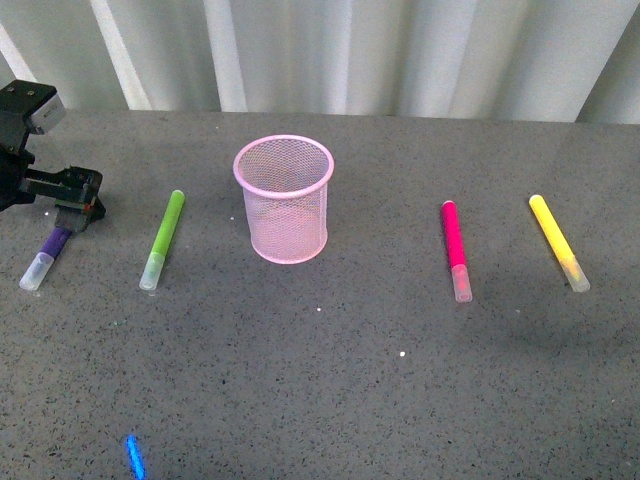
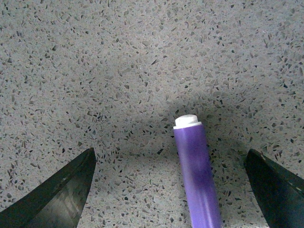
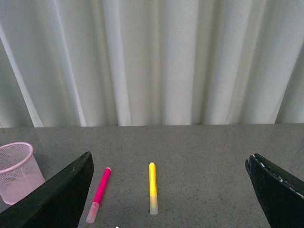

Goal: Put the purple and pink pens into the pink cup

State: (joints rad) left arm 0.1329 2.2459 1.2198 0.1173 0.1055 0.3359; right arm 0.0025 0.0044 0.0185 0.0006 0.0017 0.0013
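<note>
- Front view: the pink cup (image 1: pixel 288 228) stands upright on the grey speckled table (image 1: pixel 330 390), at about 12 o'clock from the table's middle, mouth open.
- At the cup's 9 o'clock lies the lime-green marker (image 1: pixel 162 240), and further out the same way, near the table's edge, the purple pen (image 1: pixel 46 256), flat, with its clear cap toward the camera.
- The left gripper (image 1: pixel 76 207) sits low over the purple pen's far end. From here I cannot tell whether it touches the pen.
- At the cup's 3 o'clock the pink pen (image 1: pixel 455 250) lies flat, well apart from the cup, and beyond it lies the yellow marker (image 1: pixel 558 242). A pale curtain (image 1: pixel 350 50) closes the 12 o'clock side.
- Left wrist view: the left gripper (image 2: pixel 169 153) has its jaws spread wide. The purple pen (image 2: pixel 197 180) lies on the table between the two dark fingers (image 2: pixel 57 194), nearer one than the other and touching neither.
- Right wrist view: the right gripper (image 3: pixel 168 156) is spread too, with nothing between its fingers (image 3: pixel 61 190). Beyond them lie the pink pen (image 3: pixel 99 192) and yellow marker (image 3: pixel 152 187) side by side, with the pink cup (image 3: pixel 16 173) at the frame's edge.
</note>
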